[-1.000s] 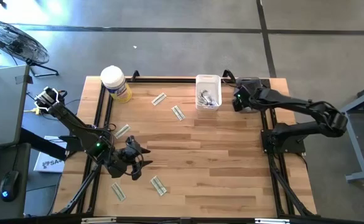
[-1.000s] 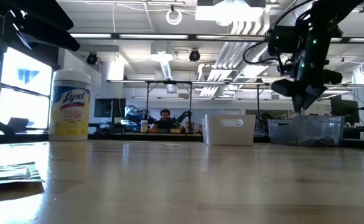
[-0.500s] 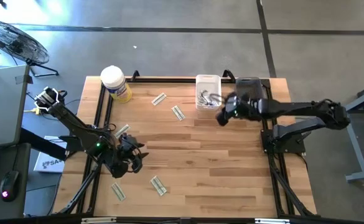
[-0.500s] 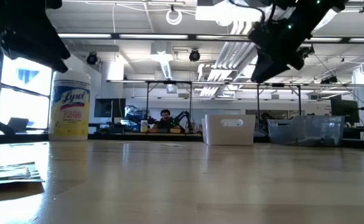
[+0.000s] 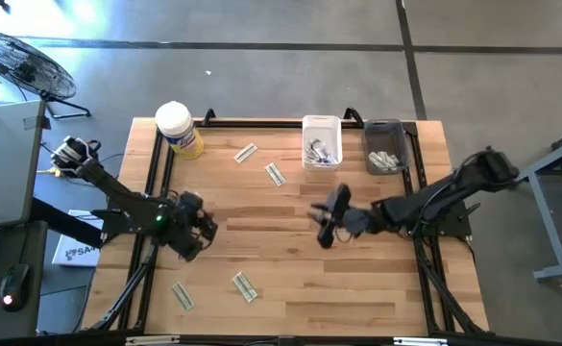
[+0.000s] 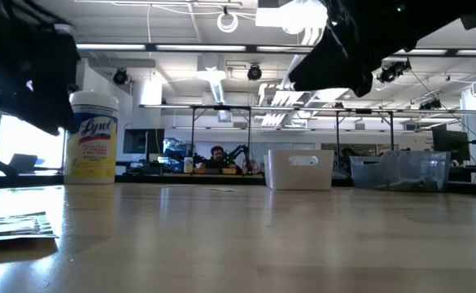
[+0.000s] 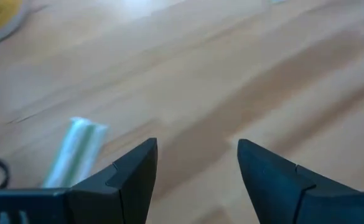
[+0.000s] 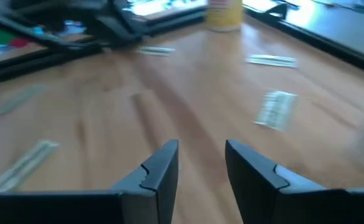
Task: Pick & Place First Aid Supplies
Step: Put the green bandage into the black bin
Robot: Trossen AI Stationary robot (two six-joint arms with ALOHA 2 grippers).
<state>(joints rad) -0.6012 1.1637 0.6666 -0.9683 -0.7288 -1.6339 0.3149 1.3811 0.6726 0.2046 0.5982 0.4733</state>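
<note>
Pale-green-and-white strip packets lie flat on the wooden table: two toward the far side (image 5: 246, 152) (image 5: 276, 174) and two near the front left (image 5: 243, 285) (image 5: 183, 295). My left gripper (image 5: 202, 231) hovers open over the left part of the table, with one strip (image 7: 76, 152) lying just beside its fingers. My right gripper (image 5: 327, 229) hangs open over the table's middle with bare wood between its fingers (image 8: 201, 162). It faces the left side, where more packets (image 8: 275, 109) (image 8: 26, 163) show ahead.
A white bin (image 5: 321, 141) holding packets and a clear bin (image 5: 384, 149) stand at the far edge. A yellow tub with a white lid (image 5: 178, 128) stands at the far left corner. Black frame rails run along the table's left, right and far sides.
My right gripper has swung from above the bins at the far right up toward the table's middle, tipping from pointing down to nearly level. My left gripper has shifted a little toward the far edge and rolled about its axis. Neither has changed its opening.
</note>
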